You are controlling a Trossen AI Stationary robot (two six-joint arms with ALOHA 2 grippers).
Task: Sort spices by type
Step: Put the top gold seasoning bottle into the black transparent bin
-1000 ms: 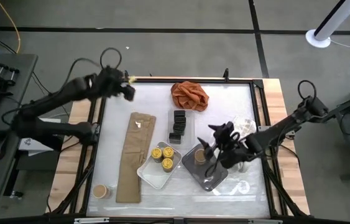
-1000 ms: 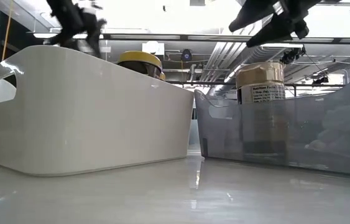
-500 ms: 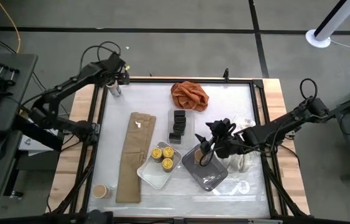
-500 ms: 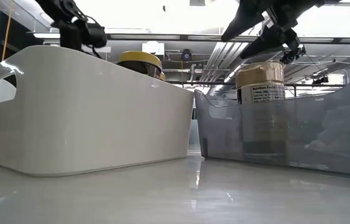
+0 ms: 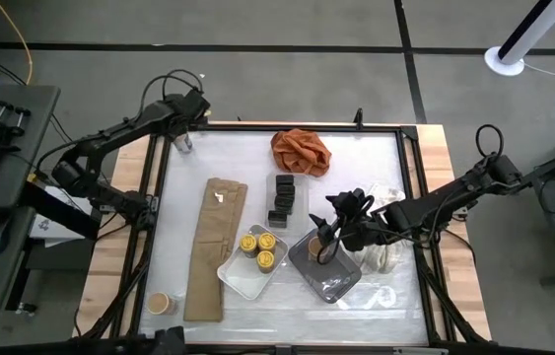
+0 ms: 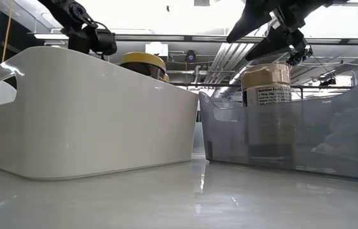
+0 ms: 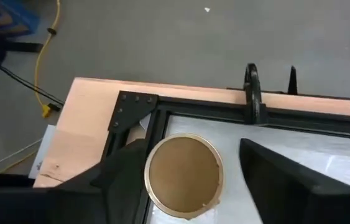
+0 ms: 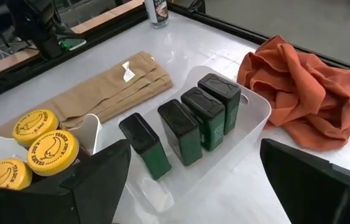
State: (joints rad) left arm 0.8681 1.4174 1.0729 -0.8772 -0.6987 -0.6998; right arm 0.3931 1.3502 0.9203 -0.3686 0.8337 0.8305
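A tan-lidded jar [image 7: 184, 175] stands at the table's far left corner [image 5: 184, 147]. My left gripper [image 7: 190, 186] hangs open above it, one finger on either side of the lid; I cannot tell whether they touch. My right gripper [image 5: 328, 241] is open above the grey tray [image 5: 334, 286], which holds a second tan-lidded jar [image 6: 266, 102]. A third tan-lidded jar [image 5: 161, 302] stands at the near left edge. Three yellow-lidded jars [image 5: 260, 248] sit in the white tray [image 5: 236, 280]. Four black boxes [image 8: 184, 127] stand in a small tray.
An orange cloth [image 5: 300, 150] lies at the far middle and a folded tan cloth [image 5: 214, 247] lies left of centre. White crumpled material [image 5: 385, 254] sits right of the grey tray. A black frame [image 7: 162, 109] rims the table.
My left gripper has swung toward the table's far left corner and come down over the tan-lidded jar there. My right gripper has shifted slightly toward the far edge above the grey tray.
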